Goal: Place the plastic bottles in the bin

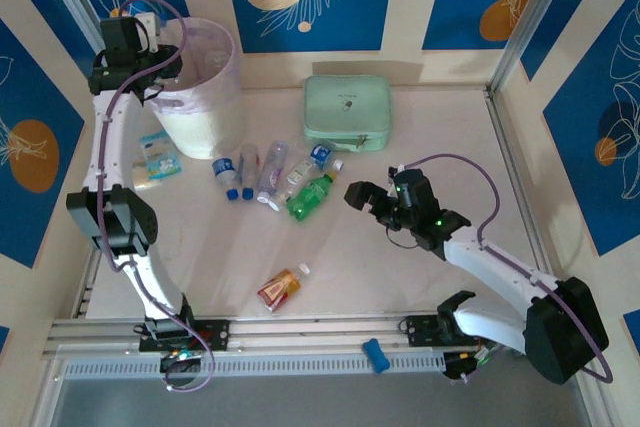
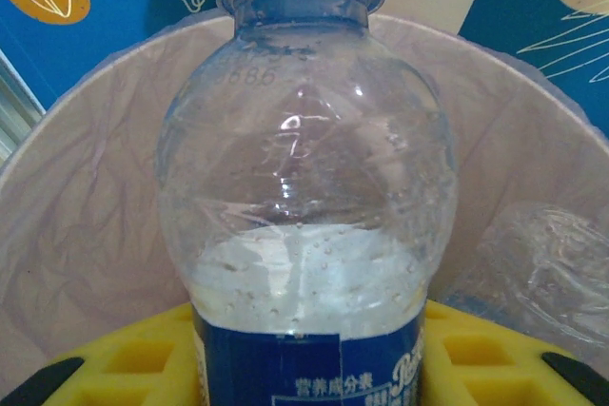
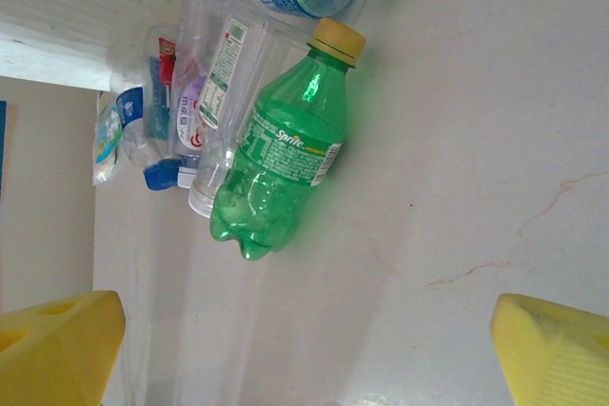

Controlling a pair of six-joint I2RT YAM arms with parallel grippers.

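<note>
Hanging over the mouth of the bin [image 1: 228, 77] at the worktop's [image 1: 400, 297] far-left corner, a clear blue-labelled bottle [image 2: 304, 206] sits clamped in the left end effector [image 1: 150, 75], placed so that letting go should drop it inside. Other bottles [image 1: 268, 172] lie mid-worktop. The right end effector [image 3: 304, 354] hovers nearby, fingers apart, seemingly lining up on the green bottle [image 3: 281, 154].

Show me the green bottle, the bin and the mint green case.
green bottle [image 3: 268, 187], right wrist view, its body
bin [image 1: 200, 127], top external view, its wall
mint green case [image 1: 347, 112], top external view, its lid
</note>
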